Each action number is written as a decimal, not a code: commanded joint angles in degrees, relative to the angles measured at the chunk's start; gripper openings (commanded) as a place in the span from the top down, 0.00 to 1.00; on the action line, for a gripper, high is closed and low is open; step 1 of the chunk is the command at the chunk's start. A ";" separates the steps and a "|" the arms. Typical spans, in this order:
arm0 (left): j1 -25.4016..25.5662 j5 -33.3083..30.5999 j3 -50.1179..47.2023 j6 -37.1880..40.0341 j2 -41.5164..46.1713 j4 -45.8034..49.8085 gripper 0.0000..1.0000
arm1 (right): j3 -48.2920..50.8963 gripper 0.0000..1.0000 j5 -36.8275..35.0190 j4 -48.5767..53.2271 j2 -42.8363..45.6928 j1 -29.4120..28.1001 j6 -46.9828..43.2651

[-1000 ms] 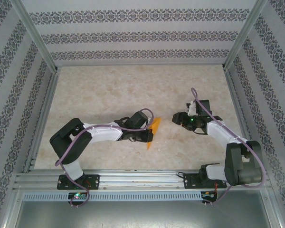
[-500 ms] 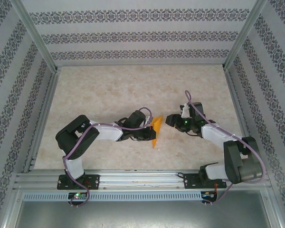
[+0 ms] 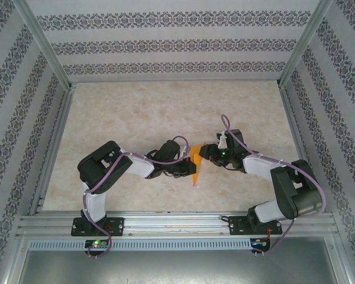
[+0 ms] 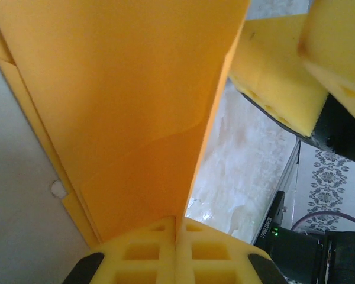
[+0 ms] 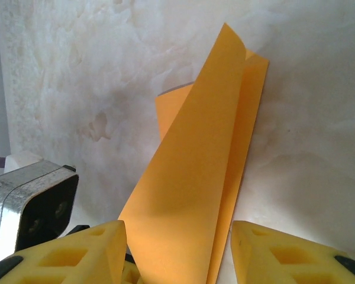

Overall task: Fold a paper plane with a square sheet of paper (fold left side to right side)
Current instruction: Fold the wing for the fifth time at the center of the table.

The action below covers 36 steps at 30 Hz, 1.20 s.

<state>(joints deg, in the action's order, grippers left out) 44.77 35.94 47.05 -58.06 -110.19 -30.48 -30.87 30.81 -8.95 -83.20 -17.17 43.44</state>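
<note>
**Item: paper plane** (image 3: pixel 195 162), bright orange, folded into a narrow, layered wedge.
- Position: stands on edge between the two hands, over the near middle of the desk (image 3: pixel 136 112).
- Whether its lower tip touches the desk cannot be told.

**Left hand** (image 3: pixel 186 169)
- State: closed, clamped on the paper plane.
- In the left wrist view, the two yellow pads (image 4: pixel 148 260) meet at the bottom of the frame. The paper plane (image 4: pixel 124 118) rises straight out of the seam between them.
- Relation to the item: the wedge widens away from the fingertips. One crease line crosses its face just beyond the grip. A second layer edge shows on the side toward the desk.

**Right hand** (image 3: pixel 205 150)
- State: jaws apart, holding nothing.
- In the right wrist view, the yellow pads (image 5: pixel 77 254) stand on either side of the paper plane (image 5: pixel 195 177), straddling its nearer end.
- Relation to the item: the sheet runs away from the fingertips to a point and leans toward one pad. A clear gap remains before the other pad (image 5: pixel 284 254).
- In the left wrist view, this hand (image 4: pixel 305 68) sits just past the paper's free edge, close beside it.

**Desk** (image 5: pixel 77 71): pale, marbled surface, beneath both hands.
</note>
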 commanded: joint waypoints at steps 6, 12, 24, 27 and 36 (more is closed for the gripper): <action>-1.36 1.33 -0.88 -2.66 -0.92 -6.33 1.00 | -0.78 0.51 -1.45 -2.34 -2.56 -1.64 0.98; -1.53 1.32 -1.21 -3.06 -1.20 -7.51 1.00 | -1.31 0.51 -1.54 -3.09 -3.53 -2.25 1.18; -1.53 1.50 -1.45 -4.20 -2.40 -9.30 1.00 | -2.50 0.54 -1.73 -3.71 -6.00 -3.04 1.82; -1.53 1.50 -1.54 -4.50 -2.70 -9.84 1.00 | -2.70 0.54 -1.72 -3.70 -6.49 -3.17 1.82; -1.60 1.23 -2.33 -5.12 -2.75 -11.27 0.92 | -3.88 0.59 -4.29 0.77 -8.83 -3.91 1.36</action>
<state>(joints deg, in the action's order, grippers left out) 44.12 36.45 45.60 -62.11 -112.22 -38.35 -33.36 28.71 -10.33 -90.54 -20.08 45.08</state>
